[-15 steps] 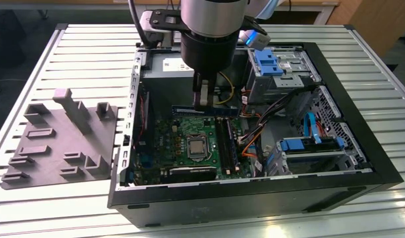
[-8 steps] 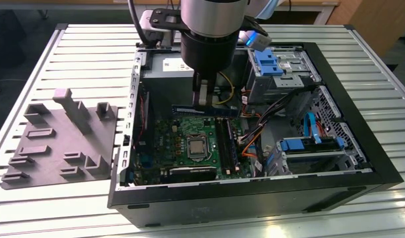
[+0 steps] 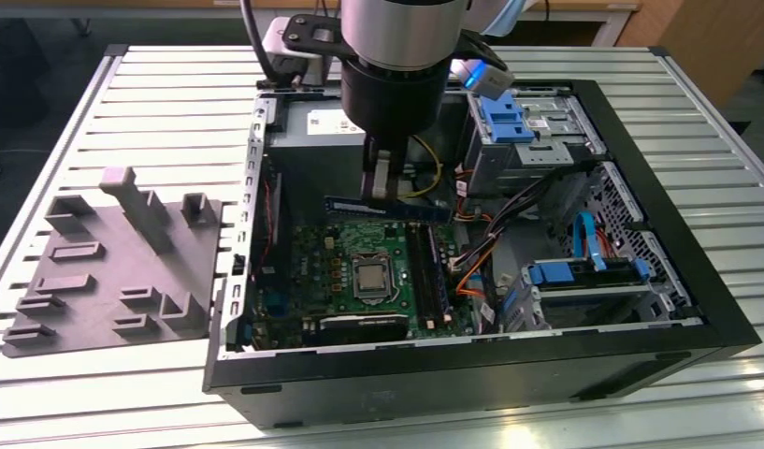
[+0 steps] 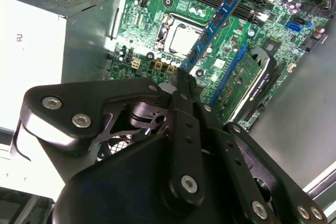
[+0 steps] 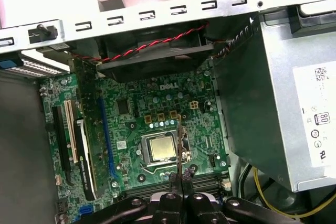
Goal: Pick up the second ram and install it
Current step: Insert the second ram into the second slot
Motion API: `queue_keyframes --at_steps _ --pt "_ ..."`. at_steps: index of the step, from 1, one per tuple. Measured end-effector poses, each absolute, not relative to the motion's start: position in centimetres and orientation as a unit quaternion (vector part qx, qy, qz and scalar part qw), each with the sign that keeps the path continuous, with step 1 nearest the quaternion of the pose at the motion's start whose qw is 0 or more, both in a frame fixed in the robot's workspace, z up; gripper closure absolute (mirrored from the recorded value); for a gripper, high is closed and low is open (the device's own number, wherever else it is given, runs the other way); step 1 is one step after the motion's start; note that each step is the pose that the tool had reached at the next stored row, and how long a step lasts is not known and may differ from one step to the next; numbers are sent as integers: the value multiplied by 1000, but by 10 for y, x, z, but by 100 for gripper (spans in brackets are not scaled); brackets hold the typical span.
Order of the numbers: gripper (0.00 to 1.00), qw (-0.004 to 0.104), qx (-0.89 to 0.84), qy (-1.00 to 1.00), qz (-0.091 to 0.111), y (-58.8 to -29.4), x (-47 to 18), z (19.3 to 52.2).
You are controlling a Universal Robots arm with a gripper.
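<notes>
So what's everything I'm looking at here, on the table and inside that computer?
Table: one, pale slatted metal, under everything.
Computer case: one, black, lying open on the table.
Holder tray: one, grey, on the table at the exterior view's left of the case.
Circuit board: one, green, on the case floor.
Processor: one, silver, mid-board.
Power supply: one, grey box, beside the board.
Drive clips: two groups, bright blue, at the exterior view's right side of the case.
Memory stick: one, blue, held above the board.
Gripper: one, black, shut on the memory stick.
</notes>
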State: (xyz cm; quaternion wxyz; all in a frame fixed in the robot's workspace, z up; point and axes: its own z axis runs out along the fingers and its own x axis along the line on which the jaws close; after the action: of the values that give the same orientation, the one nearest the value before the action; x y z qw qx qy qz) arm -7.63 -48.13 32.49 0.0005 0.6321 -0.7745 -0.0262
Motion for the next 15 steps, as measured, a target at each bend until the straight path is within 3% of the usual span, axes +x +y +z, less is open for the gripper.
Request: queue_keyframes --at_steps 15 --pt "88 0 612 -791 -26 -481 -76 325"
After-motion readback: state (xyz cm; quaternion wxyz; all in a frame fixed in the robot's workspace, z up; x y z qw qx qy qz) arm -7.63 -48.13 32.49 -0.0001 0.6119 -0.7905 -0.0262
